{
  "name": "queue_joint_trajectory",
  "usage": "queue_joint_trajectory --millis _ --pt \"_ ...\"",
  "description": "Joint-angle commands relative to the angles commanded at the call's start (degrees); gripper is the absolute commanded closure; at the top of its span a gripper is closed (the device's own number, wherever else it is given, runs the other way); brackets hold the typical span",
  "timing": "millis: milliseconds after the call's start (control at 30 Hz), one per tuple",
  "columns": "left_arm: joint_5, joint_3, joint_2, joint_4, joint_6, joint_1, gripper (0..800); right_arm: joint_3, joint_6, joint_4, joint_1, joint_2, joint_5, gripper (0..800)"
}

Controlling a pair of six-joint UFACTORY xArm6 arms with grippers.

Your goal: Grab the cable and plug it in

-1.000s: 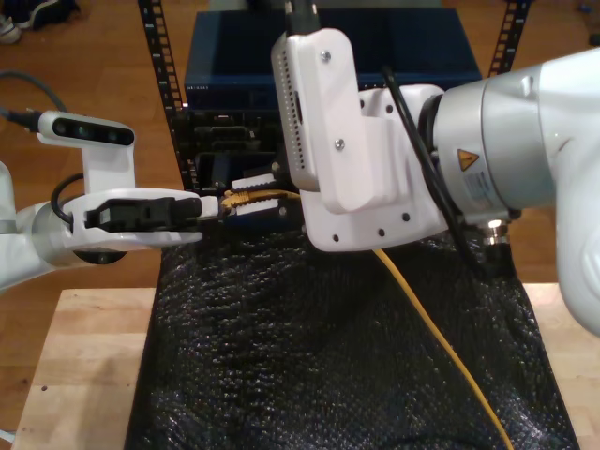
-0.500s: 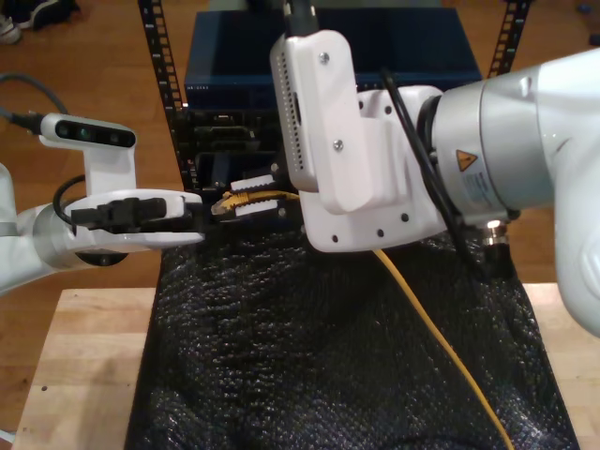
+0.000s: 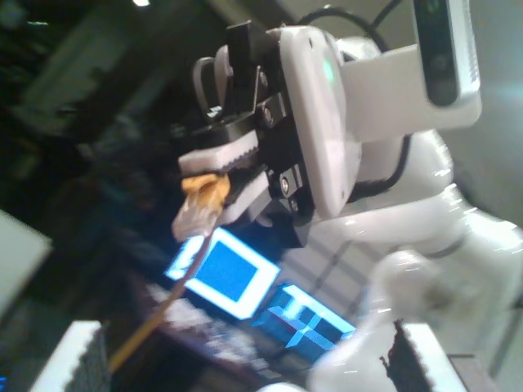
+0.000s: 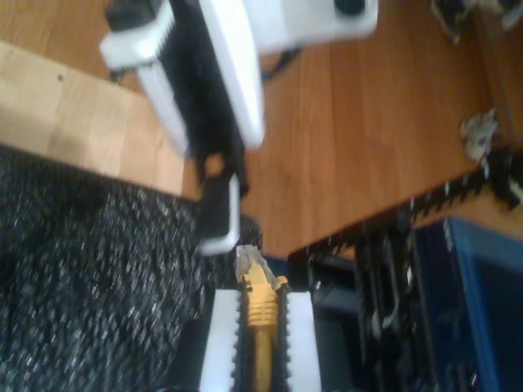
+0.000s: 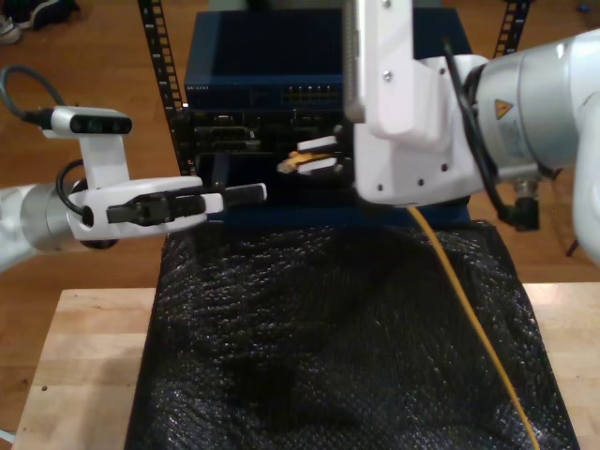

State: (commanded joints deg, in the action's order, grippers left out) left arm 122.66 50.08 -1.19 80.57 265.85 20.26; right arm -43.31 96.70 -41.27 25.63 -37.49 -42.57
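The yellow cable [image 5: 466,305] runs up across the black mat from the exterior view's lower right. Its clear plug [image 5: 287,166] juts out from the white pads of my second gripper [image 5: 314,157], which is shut on it in front of the rack. The second wrist view looks along the yellow boot and the plug [image 4: 252,263] between those pads [image 4: 219,335]. My first gripper [image 5: 246,193] reaches in from the exterior view's left, open and holding nothing, a little below and beside the plug. Across from its own spread fingertips [image 3: 82,359], the first wrist view shows the held plug [image 3: 196,214].
A black rack with a blue switch [image 5: 253,61] stands behind the mat, with a row of ports [image 5: 309,94] on the switch's front. The black bubble mat [image 5: 328,347] covers a wooden table [image 5: 84,366]. Rack rails [image 5: 161,56] flank the equipment.
My second gripper has carried the plug up and toward the exterior view's right, closer to the rack. My first gripper has reached a little further rightward and now sits apart from the plug.
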Motion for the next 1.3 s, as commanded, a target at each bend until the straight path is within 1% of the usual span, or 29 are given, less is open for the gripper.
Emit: queue_joint_trajectory --millis 67,167,300,400,600,700,800,867,967,1100,1300 --pt "-1.32 0.18 1.05 0.0 -0.79 0.44 5 0.18 -0.7 0.18 -2.37 0.09 -2.29 799" --pt "-3.6 2.02 2.11 -0.79 -2.46 0.7 3 0.44 -1.49 0.26 -7.38 0.79 -6.24 799" --pt "-7.03 3.87 3.96 -6.42 -4.57 0.88 2 0.35 -3.16 0.26 -14.77 2.73 -11.78 799" --pt "-10.02 5.54 4.84 -12.66 -5.98 1.05 2 0.35 -3.43 0.79 -18.02 3.87 -13.8 799" --pt "-15.38 8.79 7.47 -26.37 -10.29 1.05 2 1.76 -3.43 1.58 -18.81 7.56 -14.07 799" --pt "-18.81 9.41 8.97 -34.46 -13.19 1.14 2 2.29 -3.52 3.34 -19.6 8.7 -14.07 799" --pt "-22.95 9.23 10.9 -42.11 -17.23 1.49 2 2.55 -3.69 3.6 -20.22 9.41 -14.07 799" --pt "-24.79 9.14 11.52 -45.89 -19.6 2.73 2 2.55 -3.69 3.69 -20.31 10.11 -13.98 799" --pt "-25.23 9.05 11.78 -50.73 -22.68 5.27 2 2.55 -3.69 3.87 -20.4 10.9 -14.07 799" --pt "-25.23 8.88 12.48 -56.97 -29.1 8.88 2 2.55 -3.78 4.57 -20.4 11.96 -13.98 799" --pt "-24.97 7.38 13.01 -61.98 -40.18 18.73 2 2.55 -3.78 4.48 -20.48 13.36 -13.98 799"
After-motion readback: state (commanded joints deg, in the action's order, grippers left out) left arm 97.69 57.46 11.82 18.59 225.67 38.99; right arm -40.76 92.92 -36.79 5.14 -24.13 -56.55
